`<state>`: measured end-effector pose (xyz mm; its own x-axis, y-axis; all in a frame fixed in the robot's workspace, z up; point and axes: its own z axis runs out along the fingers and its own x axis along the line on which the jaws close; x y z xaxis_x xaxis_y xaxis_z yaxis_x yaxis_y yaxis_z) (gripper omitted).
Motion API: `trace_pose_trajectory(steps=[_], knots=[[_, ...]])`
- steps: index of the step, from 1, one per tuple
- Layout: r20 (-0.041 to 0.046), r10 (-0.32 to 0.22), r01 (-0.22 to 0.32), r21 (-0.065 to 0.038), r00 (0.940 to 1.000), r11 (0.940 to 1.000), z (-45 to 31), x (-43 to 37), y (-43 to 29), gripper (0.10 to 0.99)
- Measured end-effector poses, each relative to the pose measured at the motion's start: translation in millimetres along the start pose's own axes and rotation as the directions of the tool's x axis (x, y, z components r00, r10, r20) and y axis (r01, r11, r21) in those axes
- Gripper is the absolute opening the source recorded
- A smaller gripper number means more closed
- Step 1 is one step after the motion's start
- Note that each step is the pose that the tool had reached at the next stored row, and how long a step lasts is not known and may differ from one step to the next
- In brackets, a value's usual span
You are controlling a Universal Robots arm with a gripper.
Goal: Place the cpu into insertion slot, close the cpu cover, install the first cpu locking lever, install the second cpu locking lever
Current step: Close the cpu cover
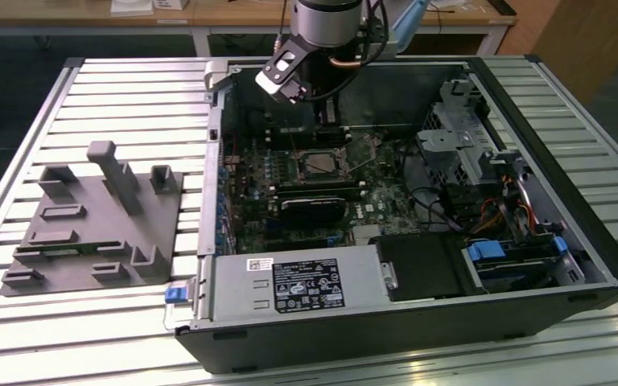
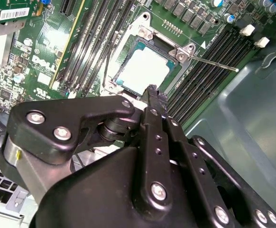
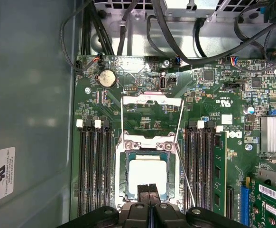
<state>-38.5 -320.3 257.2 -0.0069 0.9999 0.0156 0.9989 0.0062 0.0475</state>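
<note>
The cpu (image 3: 147, 176) (image 2: 142, 70), a pale square chip, lies in the insertion slot (image 1: 320, 165) on the green motherboard. The silvery cpu cover (image 3: 124, 178) (image 2: 183, 53) stands open at the socket's end, the chip uncovered. Two thin wire locking levers (image 3: 184, 156) (image 3: 122, 123) stand loose along the socket's sides; one rod (image 2: 214, 63) sticks out past the memory slots. My gripper (image 3: 148, 191) (image 2: 152, 91) (image 1: 306, 92) hangs just above the socket's edge, its black fingers shut together with nothing between them.
The open computer case (image 1: 566, 169) sits on a slatted table. A grey fixture block (image 1: 94, 217) lies on the exterior view's left. Black memory slots (image 3: 94, 171) (image 3: 200, 166) flank the socket. Cables (image 3: 176, 42) and the drive cage (image 1: 465, 137) crowd the right side.
</note>
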Motion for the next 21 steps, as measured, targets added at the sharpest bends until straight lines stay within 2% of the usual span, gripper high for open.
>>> trace_pose_trajectory(steps=[8,14,21], knots=[[-0.001,0.0,0.0,0.0,1.0,1.0,-0.4,0.0,0.0,0.106],[-0.0002,0.0,0.0,0.0,1.0,1.0,-10.8,0.2,0.5,0.106],[0.0,0.0,0.0,0.0,1.0,1.0,-11.7,0.2,2.6,0.106]])
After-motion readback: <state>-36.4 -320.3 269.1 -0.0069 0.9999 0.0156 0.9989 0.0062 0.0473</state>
